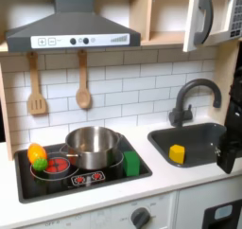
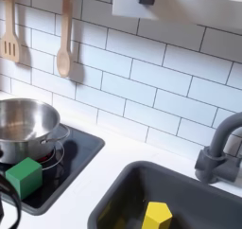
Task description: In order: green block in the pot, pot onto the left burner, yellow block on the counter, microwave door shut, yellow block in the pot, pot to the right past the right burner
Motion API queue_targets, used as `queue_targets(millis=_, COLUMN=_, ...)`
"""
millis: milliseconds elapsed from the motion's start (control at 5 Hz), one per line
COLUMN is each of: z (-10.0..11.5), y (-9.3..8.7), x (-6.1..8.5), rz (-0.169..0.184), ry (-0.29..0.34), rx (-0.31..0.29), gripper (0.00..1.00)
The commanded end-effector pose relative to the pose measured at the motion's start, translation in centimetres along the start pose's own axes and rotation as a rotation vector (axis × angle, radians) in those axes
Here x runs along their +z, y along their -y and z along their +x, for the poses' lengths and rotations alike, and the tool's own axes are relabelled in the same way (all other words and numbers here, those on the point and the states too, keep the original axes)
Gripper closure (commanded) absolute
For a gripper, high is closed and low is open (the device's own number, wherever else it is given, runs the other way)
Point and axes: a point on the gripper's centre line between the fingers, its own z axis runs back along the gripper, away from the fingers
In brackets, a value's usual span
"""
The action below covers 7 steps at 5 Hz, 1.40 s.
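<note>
First exterior view: gripper (image 1: 230, 155) low at right edge beside sink (image 1: 194, 133), jaw state unclear. Yellow block (image 1: 177, 154) in sink; green block (image 1: 131, 163) on stove beside pot (image 1: 92, 146).

Bright, even light falls from above in both exterior views. The pot (image 1: 92, 146) throws white glare off its steel wall, and its rim shines in the second exterior view. Soft shadow sits under the hood (image 1: 71, 31) and inside the sink (image 1: 194, 143). Everything looks soft and low-resolution, and the tiles (image 2: 161, 81) are blurred at the second exterior view's edges.
</note>
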Motion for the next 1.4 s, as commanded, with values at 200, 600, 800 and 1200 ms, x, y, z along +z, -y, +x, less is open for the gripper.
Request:
queue_targets(millis=200, z=1.4, y=-0.5, x=-0.6, rz=0.003, ry=0.006, rx=0.018, gripper=0.0)
queue_targets(millis=600, z=3.8, y=-2.3, x=-1.4, rz=0.032, ry=0.004, rx=0.045, gripper=0.0)
queue_targets(millis=800, z=5.2, y=-3.8, x=-1.1, rz=0.058, ry=0.026, rx=0.067, gripper=0.0)
queue_targets(millis=1200, z=8.2, y=-6.8, x=-0.5, rz=0.1, ry=0.07, rx=0.139, gripper=1.0)
